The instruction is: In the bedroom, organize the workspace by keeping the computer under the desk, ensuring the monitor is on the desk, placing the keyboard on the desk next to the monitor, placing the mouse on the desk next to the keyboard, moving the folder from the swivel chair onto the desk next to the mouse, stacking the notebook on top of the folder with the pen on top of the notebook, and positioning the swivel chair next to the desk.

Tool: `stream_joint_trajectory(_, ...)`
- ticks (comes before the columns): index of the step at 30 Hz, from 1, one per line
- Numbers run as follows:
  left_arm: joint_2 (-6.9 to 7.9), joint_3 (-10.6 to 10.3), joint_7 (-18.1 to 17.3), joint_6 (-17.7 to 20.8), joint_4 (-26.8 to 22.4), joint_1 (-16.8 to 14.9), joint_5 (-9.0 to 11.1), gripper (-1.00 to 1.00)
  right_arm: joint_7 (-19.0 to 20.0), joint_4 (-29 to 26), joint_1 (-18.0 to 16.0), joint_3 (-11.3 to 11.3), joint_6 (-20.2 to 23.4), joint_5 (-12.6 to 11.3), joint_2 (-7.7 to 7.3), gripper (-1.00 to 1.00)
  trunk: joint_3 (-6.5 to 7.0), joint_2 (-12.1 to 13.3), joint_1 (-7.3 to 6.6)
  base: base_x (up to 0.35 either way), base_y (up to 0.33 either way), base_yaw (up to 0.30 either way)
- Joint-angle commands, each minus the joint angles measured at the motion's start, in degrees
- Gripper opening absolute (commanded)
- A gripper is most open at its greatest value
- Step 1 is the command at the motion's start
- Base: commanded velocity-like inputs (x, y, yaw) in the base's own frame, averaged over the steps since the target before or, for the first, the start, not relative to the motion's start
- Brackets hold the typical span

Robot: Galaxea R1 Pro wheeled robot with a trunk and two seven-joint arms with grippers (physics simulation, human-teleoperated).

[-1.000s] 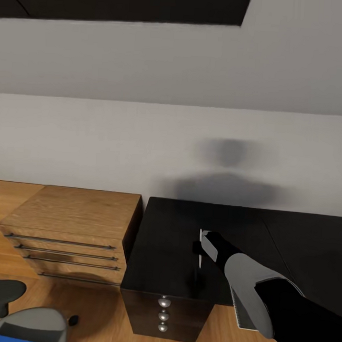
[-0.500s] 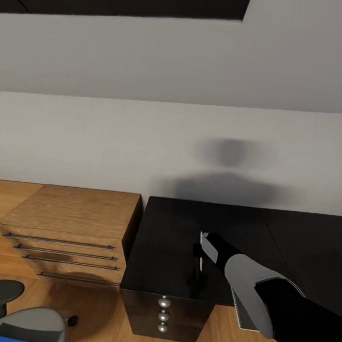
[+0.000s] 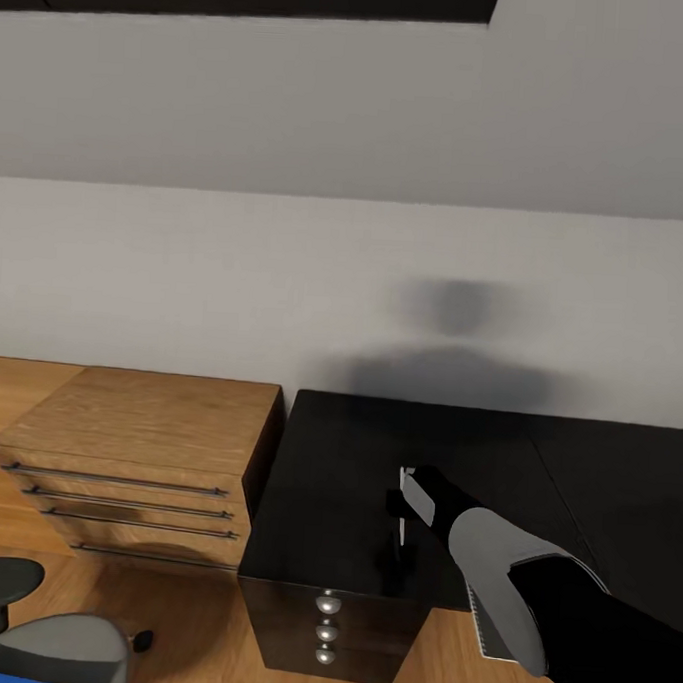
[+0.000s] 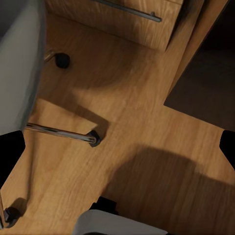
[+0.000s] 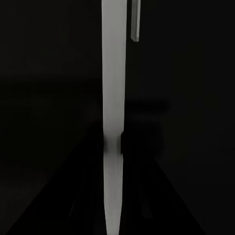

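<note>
Head view has tilted slightly; right end effector (image 3: pixel 404 505) stays clenched on one pen (image 3: pixel 402 515) above one table (image 3: pixel 344 482), one chair (image 3: pixel 50 647) nearby.

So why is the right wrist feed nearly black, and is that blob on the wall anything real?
Right wrist view: it looks onto the glossy black desk, broken by the pale pen in the gripper. Head view: the blob is a soft shadow, seemingly the robot's own; the picture is sharp, without glare.

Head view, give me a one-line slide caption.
Right gripper holds a thin pale pen level over the black desk beside a wooden chest.
</note>
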Motion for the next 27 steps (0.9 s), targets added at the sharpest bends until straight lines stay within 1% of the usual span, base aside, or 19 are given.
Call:
stream_joint_trajectory(1, 0.03, -0.5, 0.3, -0.2, 0.0, 0.0, 0.4, 1.00, -0.4, -0.1, 0.0, 0.4, 0.3, -0.7, -0.01, -1.00, -0.25, -0.5, 0.23, 0.000, 0.000, 0.000)
stream_joint_trajectory(6, 0.03, -0.5, 0.4, -0.2, 0.0, 0.0, 0.4, 1.00, -0.4, -0.1, 0.0, 0.4, 0.3, -0.7, -0.01, -1.00, -1.15, -2.5, 1.33, 0.000, 0.000, 0.000)
stream_joint_trajectory(22, 0.03, -0.4, 0.2, -0.2, 0.0, 0.0, 0.5, 1.00, -0.4, 0.0, 0.0, 0.4, 0.4, -0.7, -0.01, -1.00, -1.15, -2.5, 1.33, 0.000, 0.000, 0.000)
stream_joint_trajectory(23, 0.03, -0.4, 0.2, -0.2, 0.0, 0.0, 0.5, 1.00, -0.4, 0.0, 0.0, 0.4, 0.4, -0.7, -0.01, 1.00, -1.15, -2.5, 1.33, 0.000, 0.000, 0.000)
stream_joint_trajectory(26, 0.03, -0.4, 0.2, -0.2, 0.0, 0.0, 0.5, 1.00, -0.4, 0.0, 0.0, 0.4, 0.3, -0.7, -0.01, 1.00, -1.15, -2.5, 1.33, 0.000, 0.000, 0.000)
stream_joint_trajectory(27, 0.03, -0.4, 0.2, -0.2, 0.0, 0.0, 0.5, 1.00, -0.4, 0.0, 0.0, 0.4, 0.3, -0.7, -0.01, 1.00, -0.97, -2.1, 1.11, 0.000, 0.000, 0.000)
